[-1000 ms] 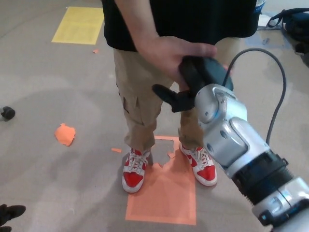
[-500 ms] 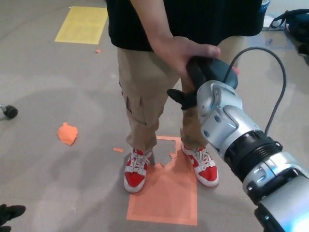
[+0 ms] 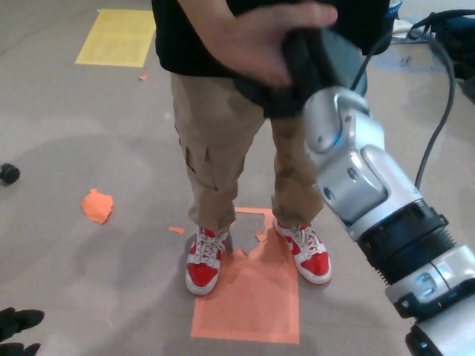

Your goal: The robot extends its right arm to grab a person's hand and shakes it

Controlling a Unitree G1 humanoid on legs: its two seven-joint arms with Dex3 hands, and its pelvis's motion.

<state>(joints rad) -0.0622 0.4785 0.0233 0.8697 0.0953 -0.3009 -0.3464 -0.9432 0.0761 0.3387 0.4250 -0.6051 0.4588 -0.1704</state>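
Black right hand (image 3: 315,67), on a glossy silver arm (image 3: 364,178), clasps the person's hand (image 3: 256,41); left hand's fingers at bottom left.

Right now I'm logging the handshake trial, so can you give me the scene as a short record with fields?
right hand: shut on person's hand, raised near the top of the view
person's hand: wrapped over the black fingers
left hand: fingers in view at bottom left
person: standing, red shoes on and beside the orange floor patch
floor: yellow patch top left, orange scrap at left
cable: black, arcs beside the right arm
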